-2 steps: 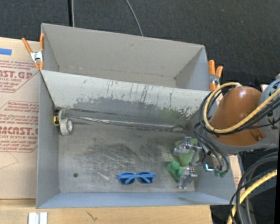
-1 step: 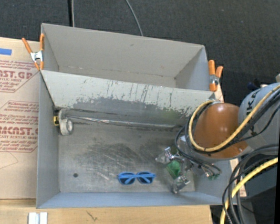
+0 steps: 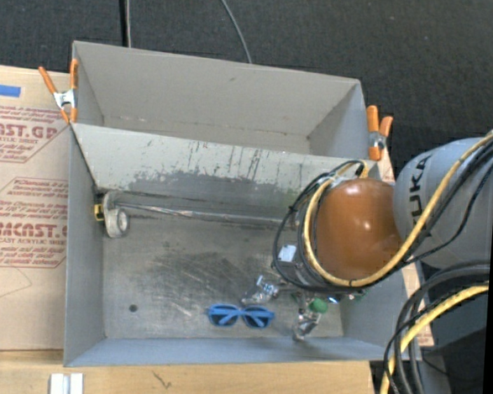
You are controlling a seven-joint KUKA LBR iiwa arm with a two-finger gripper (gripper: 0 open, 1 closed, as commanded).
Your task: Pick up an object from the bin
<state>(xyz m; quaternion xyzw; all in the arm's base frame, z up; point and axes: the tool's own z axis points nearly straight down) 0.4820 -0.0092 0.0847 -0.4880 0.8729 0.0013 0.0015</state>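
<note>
One dark carpeted floor (image 3: 325, 29) is lying beyond the far side, and a pale wooden tabletop (image 3: 217, 383) is running along the near side. Between them a grey metal bin (image 3: 212, 88) is sitting, its bottom scuffed and streaked. A long clear rod (image 3: 195, 214) is lying by the back slope. Blue toy glasses (image 3: 240, 316), two pointed lenses joined mid-way, are lying flat near the front wall. Just right of them the claw (image 3: 287, 306) is hanging released, fingers apart.

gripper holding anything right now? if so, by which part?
Nothing held. The gripper is low in the bin, fingers apart with only bare floor between them. The blue glasses lie on the floor just beside it.
</note>
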